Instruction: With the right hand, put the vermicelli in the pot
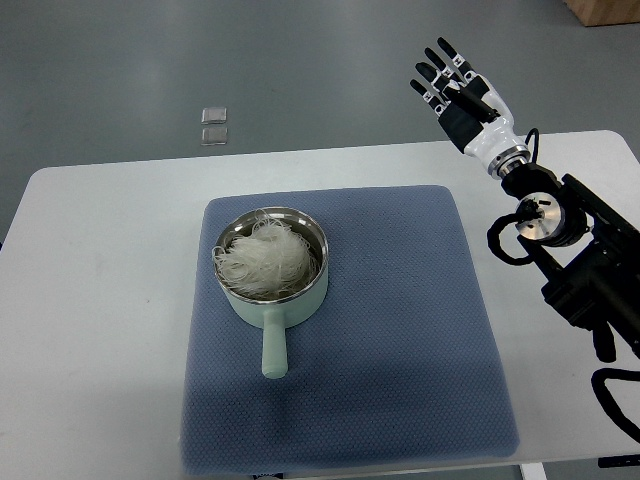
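A pale green pot (271, 288) with a steel rim stands on the blue mat (400, 330), its handle pointing toward me. A tangle of white vermicelli (263, 254) lies inside the pot. My right hand (455, 82) is raised beyond the table's far edge at the upper right, well away from the pot. Its fingers are spread and it holds nothing. The left arm is not in view.
The mat lies on a white table (100, 300). Two small clear squares (214, 124) lie on the grey floor beyond the table. A cardboard box corner (605, 10) shows at the top right. My right arm (580, 250) lies over the table's right side.
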Robot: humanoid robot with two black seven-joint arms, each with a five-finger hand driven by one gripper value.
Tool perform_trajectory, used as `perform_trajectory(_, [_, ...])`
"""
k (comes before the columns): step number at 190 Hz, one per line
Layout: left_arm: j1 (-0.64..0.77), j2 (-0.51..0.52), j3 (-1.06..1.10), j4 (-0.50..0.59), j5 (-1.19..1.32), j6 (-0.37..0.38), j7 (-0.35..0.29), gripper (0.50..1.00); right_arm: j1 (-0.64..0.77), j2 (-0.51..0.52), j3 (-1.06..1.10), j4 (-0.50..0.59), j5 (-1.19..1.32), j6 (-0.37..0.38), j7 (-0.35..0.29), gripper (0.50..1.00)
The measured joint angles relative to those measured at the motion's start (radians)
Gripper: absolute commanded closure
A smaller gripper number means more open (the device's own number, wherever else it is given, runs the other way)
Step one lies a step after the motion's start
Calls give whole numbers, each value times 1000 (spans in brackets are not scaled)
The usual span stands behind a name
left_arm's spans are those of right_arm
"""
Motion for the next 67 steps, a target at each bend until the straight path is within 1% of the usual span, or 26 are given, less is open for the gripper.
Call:
perform_trajectory(22, [0, 0, 0, -1, 0, 0, 0, 500, -18, 16, 6, -17, 72, 3, 37, 570])
perform_trajectory(67, [0, 0, 1, -2, -1, 0, 0, 500, -27, 20, 7, -22, 86, -7, 44, 570])
